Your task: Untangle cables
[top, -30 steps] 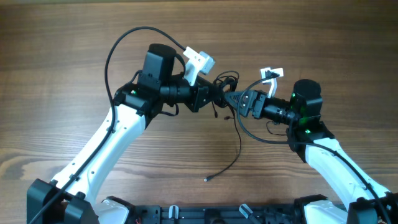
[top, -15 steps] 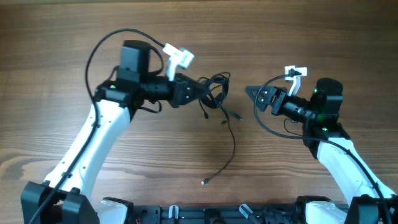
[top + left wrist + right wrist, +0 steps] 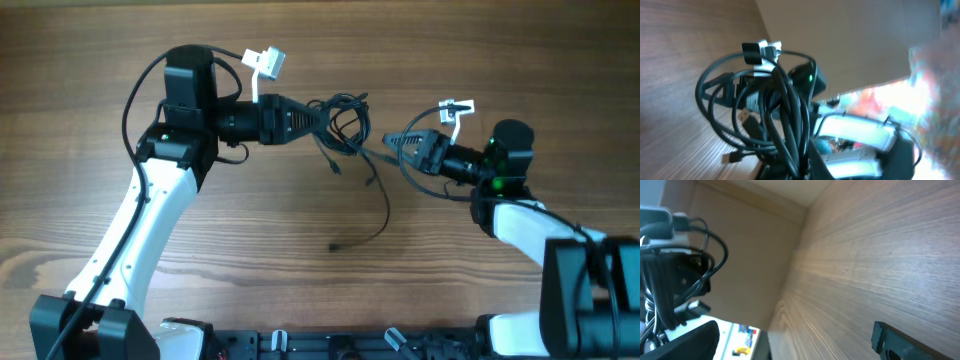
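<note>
The left gripper (image 3: 308,115) is closed on the cable bundle (image 3: 345,118) and holds it up above the table (image 3: 450,290). In the left wrist view the black loops rise out from between its jaws, with 2 USB plugs hanging on the left side. 1 loose strand (image 3: 384,212) falls from the knot and curves down to the wood, where its end lies apart from the rest. The right gripper (image 3: 396,146) points at the bundle from the right, just beside it. A thin strand seems to run toward its tip, but its jaws are wide apart and have nothing between them. I judge that the step in hand is pulling 1 cable free from the knot while the other arm anchors it. The next move probably needs the right gripper to take 1 single strand near the knot and draw it away slowly, so the loops do not tighten
</note>
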